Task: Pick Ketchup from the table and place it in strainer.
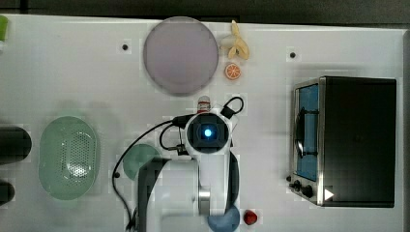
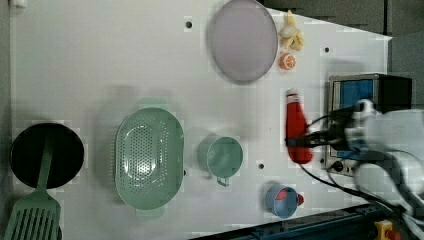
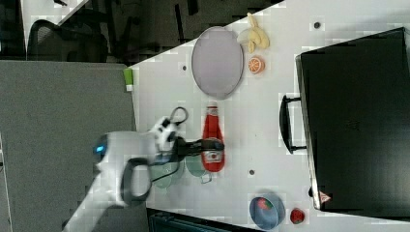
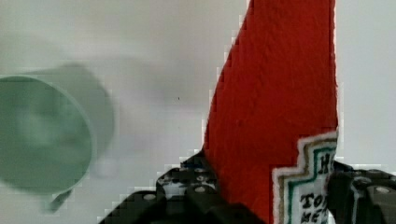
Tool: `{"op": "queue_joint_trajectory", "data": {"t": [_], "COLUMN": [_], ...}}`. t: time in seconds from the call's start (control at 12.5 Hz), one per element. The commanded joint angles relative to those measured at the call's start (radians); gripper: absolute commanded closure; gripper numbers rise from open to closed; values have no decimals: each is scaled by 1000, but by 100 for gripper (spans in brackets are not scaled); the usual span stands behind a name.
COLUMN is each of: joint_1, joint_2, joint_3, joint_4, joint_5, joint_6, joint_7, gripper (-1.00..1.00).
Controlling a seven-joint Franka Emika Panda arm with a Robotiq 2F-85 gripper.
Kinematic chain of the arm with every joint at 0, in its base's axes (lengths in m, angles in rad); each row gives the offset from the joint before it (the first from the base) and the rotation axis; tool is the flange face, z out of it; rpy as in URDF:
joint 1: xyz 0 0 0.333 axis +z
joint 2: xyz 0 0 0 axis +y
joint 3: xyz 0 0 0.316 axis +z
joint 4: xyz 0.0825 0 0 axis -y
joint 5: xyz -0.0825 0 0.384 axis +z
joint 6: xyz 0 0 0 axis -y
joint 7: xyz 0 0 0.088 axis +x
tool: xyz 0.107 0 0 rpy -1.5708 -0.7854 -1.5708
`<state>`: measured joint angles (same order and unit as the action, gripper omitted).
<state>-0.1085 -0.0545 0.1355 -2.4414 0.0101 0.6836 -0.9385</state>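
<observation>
Now your gripper (image 4: 266, 196) is clamped on the Ketchup (image 2: 297, 131), both fingers (image 4: 196, 186) flanking its labelled body, so the pick looks done. In the left view the bottle sits right of the green cup (image 2: 221, 156); your next move should carry it past that cup, leftward over the strainer (image 2: 149, 159), then release.

In the top view the arm's wrist covers most of the Ketchup (image 1: 204, 102), leaving its cap end showing, and also hides part of the green cup (image 1: 138, 158). The wrist view's edges cut off the bottle and both fingers (image 4: 187, 196) of the gripper (image 4: 271, 198). The label's lettering is mostly cut off there too.
</observation>
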Motion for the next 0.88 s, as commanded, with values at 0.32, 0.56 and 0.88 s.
{"op": "queue_joint_trajectory", "data": {"t": [0.32,0.56,0.88], "joint_1": [40,60,80], "joint_2": [-132,-115,-37], "joint_3": [116,226,375], "joint_4": [130,149,205], "joint_5": [5,6,27], "joint_6": [-192,-191,-175], "joint_7": [168,382,620], "gripper": [-20,-20,-20]}}
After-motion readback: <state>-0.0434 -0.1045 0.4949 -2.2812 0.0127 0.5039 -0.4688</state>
